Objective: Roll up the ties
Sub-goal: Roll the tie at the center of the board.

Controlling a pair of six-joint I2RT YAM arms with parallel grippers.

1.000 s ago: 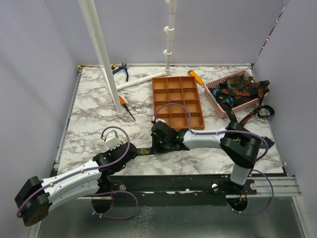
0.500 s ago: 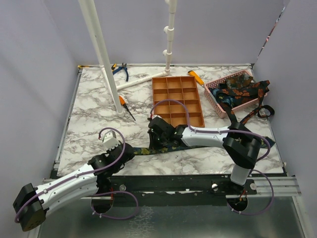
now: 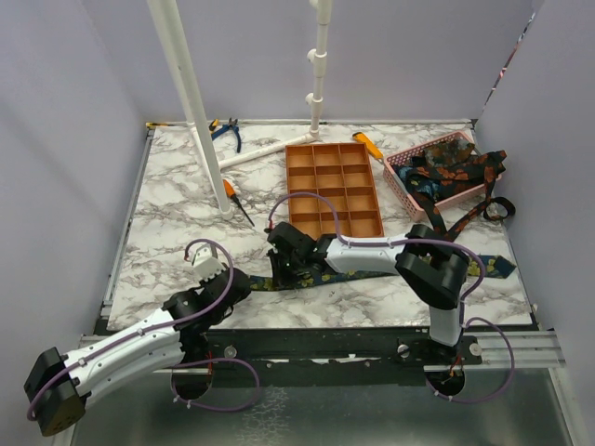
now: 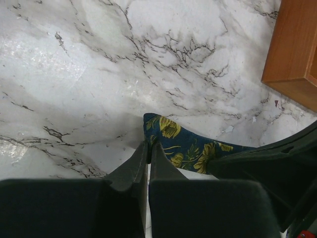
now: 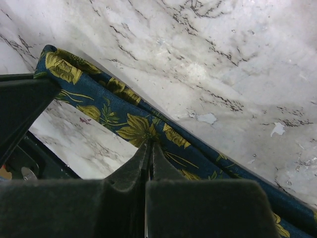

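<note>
A navy tie (image 4: 185, 146) with yellow flowers lies stretched along the front of the marble table (image 3: 177, 214). The left claw (image 4: 148, 148) is pinched tight on its tip. The right claw (image 5: 149, 145) is clamped on its edge just beside. More ties (image 3: 446, 167) are heaped in the pink basket (image 3: 402, 189).

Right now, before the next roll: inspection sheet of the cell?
Surface: marble-pattern table, no spills seen.
Job's things: floral tie stretched along the near edge, unrolled; more ties heaped in the pink basket, some hanging over its rim.
Clutter: orange tray, pliers, screwdriver, orange-handled tool.
Grippers: left gripper shut on the tie's narrow end; right gripper shut on its edge further along.
Cables: purple cables looped over both arms, no snag seen.
Surroundings: white pipe frame, plain walls.
</note>
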